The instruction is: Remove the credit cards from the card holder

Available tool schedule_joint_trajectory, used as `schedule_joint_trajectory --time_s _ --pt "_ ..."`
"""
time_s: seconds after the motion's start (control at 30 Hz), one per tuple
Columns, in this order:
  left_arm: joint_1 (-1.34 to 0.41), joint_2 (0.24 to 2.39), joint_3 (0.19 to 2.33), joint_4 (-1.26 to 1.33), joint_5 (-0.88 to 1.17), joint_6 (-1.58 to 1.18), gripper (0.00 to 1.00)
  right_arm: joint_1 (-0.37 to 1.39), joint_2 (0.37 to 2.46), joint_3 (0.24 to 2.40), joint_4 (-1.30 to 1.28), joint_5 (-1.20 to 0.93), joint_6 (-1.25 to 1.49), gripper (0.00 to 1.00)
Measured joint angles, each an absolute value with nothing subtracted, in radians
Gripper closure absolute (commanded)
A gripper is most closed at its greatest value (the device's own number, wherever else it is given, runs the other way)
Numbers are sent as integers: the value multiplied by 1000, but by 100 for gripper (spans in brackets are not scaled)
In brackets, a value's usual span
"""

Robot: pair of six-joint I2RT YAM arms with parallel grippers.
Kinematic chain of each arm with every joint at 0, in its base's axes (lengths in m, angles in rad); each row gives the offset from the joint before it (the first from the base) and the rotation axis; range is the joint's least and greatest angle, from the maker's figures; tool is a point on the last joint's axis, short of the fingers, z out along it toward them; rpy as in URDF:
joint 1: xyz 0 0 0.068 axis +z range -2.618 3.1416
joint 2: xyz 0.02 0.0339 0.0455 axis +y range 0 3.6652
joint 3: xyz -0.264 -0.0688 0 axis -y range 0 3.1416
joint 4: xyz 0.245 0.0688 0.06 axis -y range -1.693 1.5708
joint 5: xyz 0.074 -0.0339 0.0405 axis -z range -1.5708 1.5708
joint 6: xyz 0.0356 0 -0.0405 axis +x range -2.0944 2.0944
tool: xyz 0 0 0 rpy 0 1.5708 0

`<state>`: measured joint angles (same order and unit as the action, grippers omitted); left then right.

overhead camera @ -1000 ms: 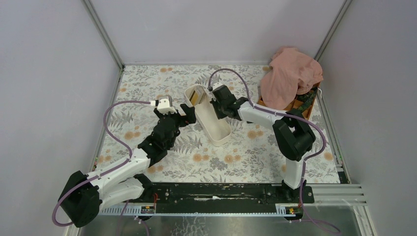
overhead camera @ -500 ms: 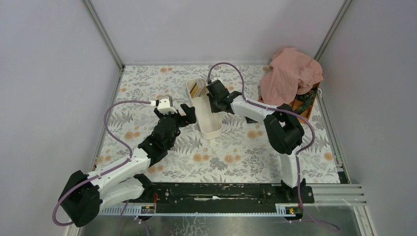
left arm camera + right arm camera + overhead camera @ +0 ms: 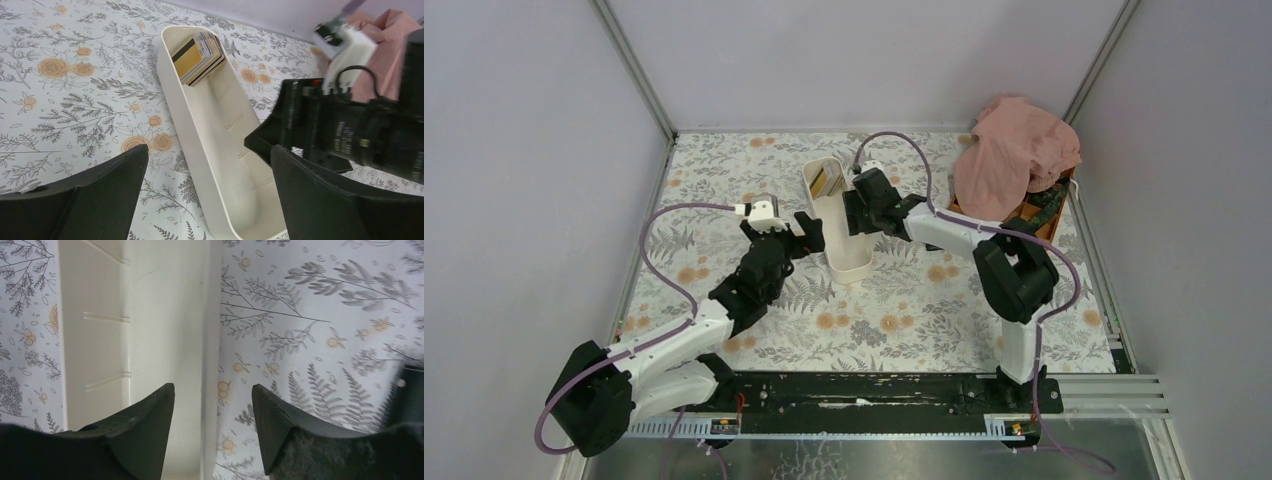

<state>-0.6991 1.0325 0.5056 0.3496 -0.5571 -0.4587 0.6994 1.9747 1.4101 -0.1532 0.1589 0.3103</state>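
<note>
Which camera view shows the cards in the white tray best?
The left wrist view: the cards stand close and unhidden at the far end of the white tray. The top view shows them small. The right wrist view shows only the tray wall, no cards.

1. A pink cloth (image 3: 1016, 150) covers most of the orange box (image 3: 1052, 205) at the far right, so what the box holds cannot be told.
2. The cards (image 3: 198, 57) stand stacked at the far end of the tray (image 3: 220, 130); their count and print are too small to read.
3. In the left wrist view the right gripper (image 3: 295, 150) is blurred, and the bottom edge cuts off the tray's near end.
4. In the right wrist view the tray runs off top and bottom, and a dark blurred shape (image 3: 407, 390) at the right edge cannot be identified.
</note>
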Motion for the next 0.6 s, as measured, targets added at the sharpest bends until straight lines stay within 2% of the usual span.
schedule_joint_trajectory --time_s 0.13,0.17,0.3,0.33,0.6 --pt "-699 1060 506 364 -532 -457 3 698 1860 1322 -123 215 293 52" --pt "-699 1068 506 368 -521 -457 4 697 1830 1303 -117 234 291 58" --pt "-702 1119 508 389 -450 -463 9 685 1701 1193 -61 309 293 98" --pt "-709 1143 514 390 -432 -466 9 677 1664 1151 -46 331 298 100" --pt "-828 1334 684 382 -364 -519 9 538 1545 919 -20 371 344 100"
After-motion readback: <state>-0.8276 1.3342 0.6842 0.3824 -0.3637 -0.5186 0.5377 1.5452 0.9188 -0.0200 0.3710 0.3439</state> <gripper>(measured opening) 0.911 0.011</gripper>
